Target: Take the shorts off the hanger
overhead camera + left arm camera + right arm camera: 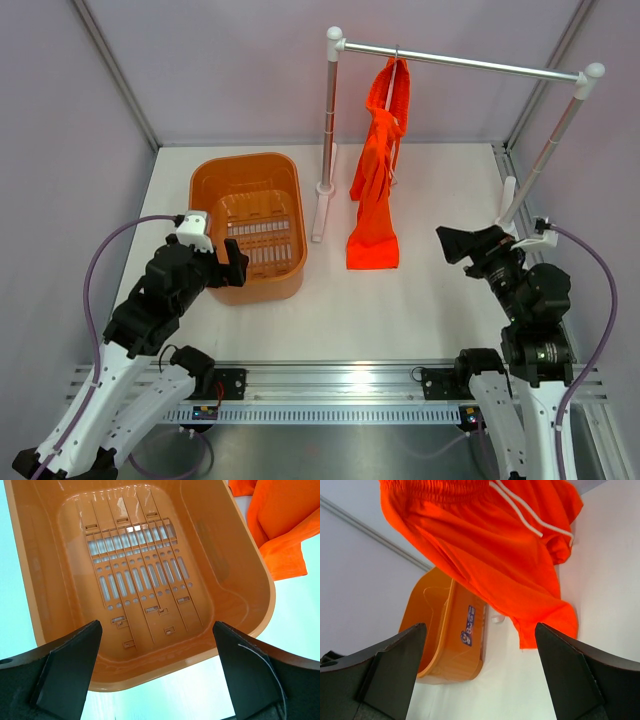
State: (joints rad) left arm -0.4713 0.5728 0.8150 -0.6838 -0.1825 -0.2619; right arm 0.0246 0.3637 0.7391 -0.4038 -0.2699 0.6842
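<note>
Above the white table (420,310) the shorts (375,170) hang from the hanger (396,160) on the rail (480,62), so the right gripper (447,245) (jaws apart, like the left gripper (232,262)) should probably pinch the waistband and slide them off.

Pale lilac walls (230,70) enclose a white table (420,310)

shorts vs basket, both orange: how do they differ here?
The shorts are bright red-orange; the basket is a duller orange. The shorts are limp, creased fabric; the basket is rigid slotted plastic. The shorts hang from the rail, lower end reaching the table; the basket sits flat on the table, open side up. Both are orange-toned.
</note>
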